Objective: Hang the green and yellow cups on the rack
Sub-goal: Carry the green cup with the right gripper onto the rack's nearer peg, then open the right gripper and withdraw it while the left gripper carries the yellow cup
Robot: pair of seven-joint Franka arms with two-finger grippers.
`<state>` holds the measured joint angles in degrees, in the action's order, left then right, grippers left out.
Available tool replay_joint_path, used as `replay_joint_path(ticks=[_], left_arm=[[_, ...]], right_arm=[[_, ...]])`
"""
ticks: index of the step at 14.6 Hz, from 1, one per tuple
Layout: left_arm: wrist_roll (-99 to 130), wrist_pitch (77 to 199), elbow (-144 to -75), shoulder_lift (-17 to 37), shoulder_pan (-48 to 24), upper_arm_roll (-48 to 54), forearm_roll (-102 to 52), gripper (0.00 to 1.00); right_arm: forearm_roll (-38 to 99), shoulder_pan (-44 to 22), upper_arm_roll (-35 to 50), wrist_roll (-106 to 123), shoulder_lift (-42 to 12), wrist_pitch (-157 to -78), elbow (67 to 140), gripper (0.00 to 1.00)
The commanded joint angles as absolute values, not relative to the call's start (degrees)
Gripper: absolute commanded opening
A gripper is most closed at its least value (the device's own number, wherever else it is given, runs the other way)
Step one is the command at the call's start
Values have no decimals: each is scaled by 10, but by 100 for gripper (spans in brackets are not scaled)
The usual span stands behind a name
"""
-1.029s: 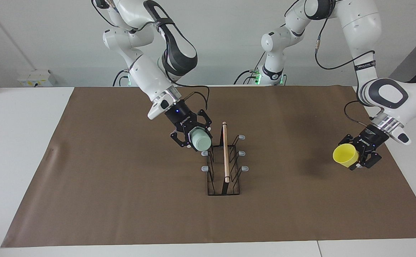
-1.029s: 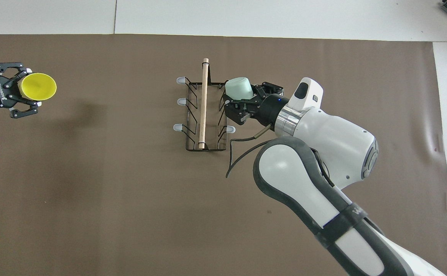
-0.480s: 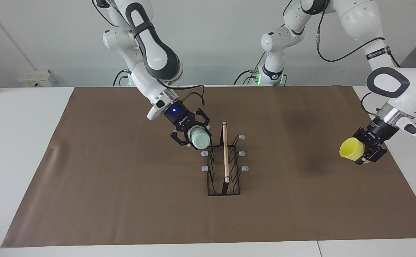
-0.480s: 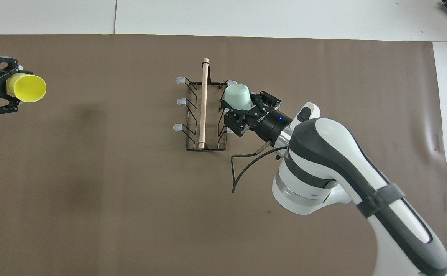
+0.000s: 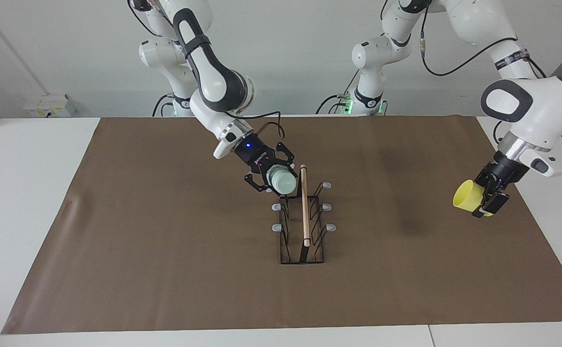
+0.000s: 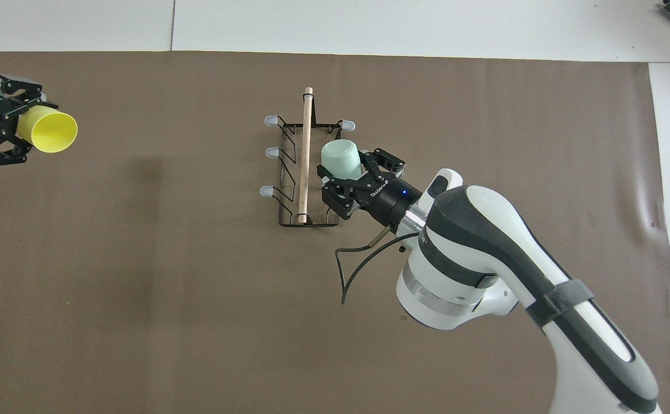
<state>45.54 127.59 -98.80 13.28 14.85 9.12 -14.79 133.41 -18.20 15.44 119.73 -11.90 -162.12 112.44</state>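
The right gripper [image 5: 272, 176] is clamped on the green cup [image 5: 281, 182], with one finger on each side of the cup wall. The cup is tilted, and its closed bottom points away from the gripper toward the rack [image 5: 302, 226]. In the overhead view the right gripper [image 6: 353, 176] and the green cup [image 6: 341, 159] cover the rack's side that is toward the right arm's end of the table, near its middle prong. In the facing view the cup is above the rack's end that is nearest to the robots, just beside the wooden rod [image 5: 304, 206], and I cannot tell if it touches a prong. The rack [image 6: 306, 167] stands on the brown mat [image 6: 197, 276], under and in front of this gripper.

The left gripper [image 5: 483, 198] is clamped on the yellow cup [image 5: 466, 197] and holds it in the air over the mat's edge at the left arm's end of the table. The cup lies on its side in the grip, and its open mouth points away from the gripper toward the rack, which is well apart from it. In the overhead view the left gripper [image 6: 22, 122] shows with the yellow cup [image 6: 52, 131] in front of it.
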Motion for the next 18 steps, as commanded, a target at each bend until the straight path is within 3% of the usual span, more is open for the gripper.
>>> replay_joint_path(ticks=[1, 11, 12, 13, 18], left_arm=[[507, 1273, -996, 120, 120, 83, -86, 0], [631, 1238, -995, 106, 31, 84, 107, 0], [645, 1221, -994, 104, 19, 83, 127, 0], [663, 1208, -993, 98, 5, 83, 152, 0], [770, 1113, -976, 90, -82, 83, 263, 0]], right_arm=[[1418, -178, 155, 1295, -114, -1601, 1158, 0], [1467, -174, 155, 1361, -109, -1549, 1232, 0], [1472, -178, 155, 1361, -111, -1555, 1231, 38], [1473, -177, 155, 1361, -112, -1561, 1231, 99], [1472, -179, 155, 1357, -116, -1600, 1222, 100]])
